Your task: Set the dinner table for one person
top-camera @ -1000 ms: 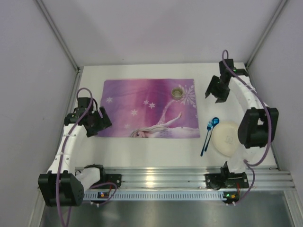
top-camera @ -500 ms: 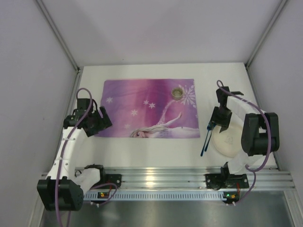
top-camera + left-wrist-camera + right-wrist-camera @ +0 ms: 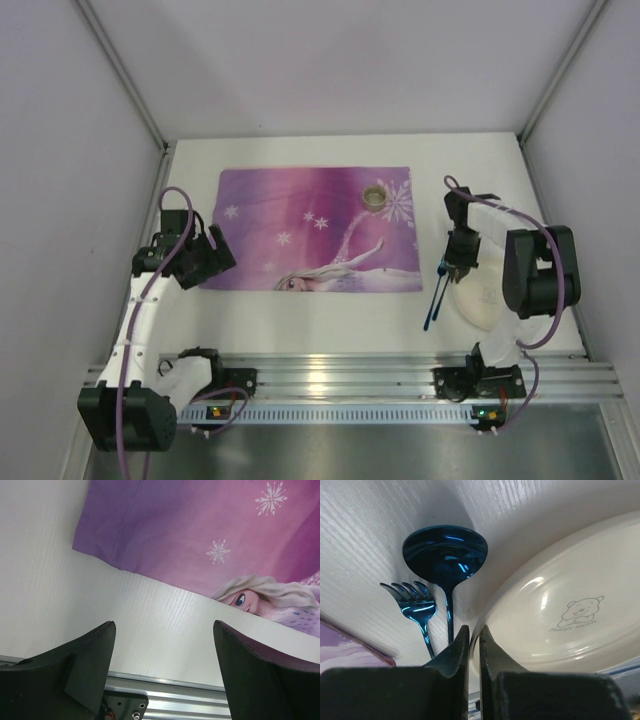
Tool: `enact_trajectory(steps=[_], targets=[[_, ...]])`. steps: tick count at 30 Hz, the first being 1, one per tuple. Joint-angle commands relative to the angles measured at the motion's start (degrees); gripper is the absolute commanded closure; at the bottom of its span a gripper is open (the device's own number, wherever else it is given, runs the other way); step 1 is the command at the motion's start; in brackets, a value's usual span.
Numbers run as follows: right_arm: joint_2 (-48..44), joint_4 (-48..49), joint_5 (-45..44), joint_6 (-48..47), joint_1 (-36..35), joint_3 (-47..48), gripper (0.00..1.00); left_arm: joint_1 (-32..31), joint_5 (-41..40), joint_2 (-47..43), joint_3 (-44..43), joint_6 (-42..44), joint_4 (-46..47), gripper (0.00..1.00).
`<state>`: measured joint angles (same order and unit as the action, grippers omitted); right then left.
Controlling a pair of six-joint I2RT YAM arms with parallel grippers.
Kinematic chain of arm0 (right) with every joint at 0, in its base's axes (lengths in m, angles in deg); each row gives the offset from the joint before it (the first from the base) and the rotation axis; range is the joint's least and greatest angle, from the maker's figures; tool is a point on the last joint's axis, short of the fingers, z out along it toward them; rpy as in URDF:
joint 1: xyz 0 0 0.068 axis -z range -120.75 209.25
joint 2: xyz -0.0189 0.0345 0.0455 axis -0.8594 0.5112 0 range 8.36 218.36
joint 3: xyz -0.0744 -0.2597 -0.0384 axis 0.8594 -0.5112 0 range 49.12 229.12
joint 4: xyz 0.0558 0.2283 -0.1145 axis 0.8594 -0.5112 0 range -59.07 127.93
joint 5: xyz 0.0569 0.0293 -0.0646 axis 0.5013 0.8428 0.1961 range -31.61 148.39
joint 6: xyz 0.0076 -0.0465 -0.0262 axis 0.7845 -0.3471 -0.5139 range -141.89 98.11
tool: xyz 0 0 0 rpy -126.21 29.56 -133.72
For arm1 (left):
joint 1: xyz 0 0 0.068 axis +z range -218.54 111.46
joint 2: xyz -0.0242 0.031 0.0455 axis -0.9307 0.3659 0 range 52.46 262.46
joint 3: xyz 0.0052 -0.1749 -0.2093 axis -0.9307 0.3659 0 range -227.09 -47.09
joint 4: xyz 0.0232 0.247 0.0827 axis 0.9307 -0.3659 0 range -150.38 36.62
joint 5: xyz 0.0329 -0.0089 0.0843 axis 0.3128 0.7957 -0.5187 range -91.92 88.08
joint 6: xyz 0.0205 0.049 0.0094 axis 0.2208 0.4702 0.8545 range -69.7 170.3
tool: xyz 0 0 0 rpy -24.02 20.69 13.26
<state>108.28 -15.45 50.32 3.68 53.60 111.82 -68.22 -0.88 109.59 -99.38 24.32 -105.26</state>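
Silver aluminium rail (image 3: 330,372) is running along the bottom of the top view, with both arm bases sitting on it. Just beyond it the dinner table (image 3: 330,318), a large plain white matte rectangular tabletop, is filling the middle of the frame.

Left gripper (image 3: 164,630) is hovering left of centre. Its black fingers (image 3: 85,665) are standing wide apart with nothing between them. In the left wrist view, bare dinner table is lying under the gap. The purple cartoon-printed cloth placemat (image 3: 200,530) is crossing the top of that frame, its corner at upper left, clear of the fingers.

Right gripper (image 3: 474,632) is sitting low, right of centre in the top view. Its fingers are drawn together, leaving only a thin slit. The tips are sitting at the left rim of the round cream plate (image 3: 555,620) with a bear print. The rim is pinched. The plate is resting on the dinner table.

Shiny blue metal spoon (image 3: 445,555) and blue metal fork (image 3: 417,605) are lying side by side on the white surface, just left of the plate. The spoon bowl is showing above the fingertips.

Farther back, the placemat is lying flat at centre. A small round cup (image 3: 375,196) is standing on its upper right part.
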Motion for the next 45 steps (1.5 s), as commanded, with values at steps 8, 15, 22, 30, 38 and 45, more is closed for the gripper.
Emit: enact_trajectory(steps=[8,15,22,30,38,45], targets=[[-3.77,-9.26,-8.62,0.71,-5.75,16.79,1.00,-0.05,-0.60,-1.23,-0.18,-0.13,1.08,0.16],[9.48,-20.34,-15.64,4.58,-28.69,48.97,1.00,-0.05,-2.62,-1.93,-0.18,-0.92,0.99,0.16],[33.05,-19.43,-3.47,2.49,-43.30,85.31,1.00,-0.14,-4.11,-2.80,-0.09,-1.62,1.08,0.17],[33.94,-2.43,2.54,1.24,-47.61,77.93,1.00,-2.16,-4.38,-1.76,-0.35,-1.88,0.37,0.17],[37.62,4.25,3.06,2.39,-47.70,77.49,0.89,-3.22,-5.25,-1.58,-0.35,-2.24,0.37,0.17],[37.72,7.16,6.32,2.12,-47.61,75.91,0.31,-3.22,-6.31,-3.42,-0.09,-2.59,0.64,0.17]])
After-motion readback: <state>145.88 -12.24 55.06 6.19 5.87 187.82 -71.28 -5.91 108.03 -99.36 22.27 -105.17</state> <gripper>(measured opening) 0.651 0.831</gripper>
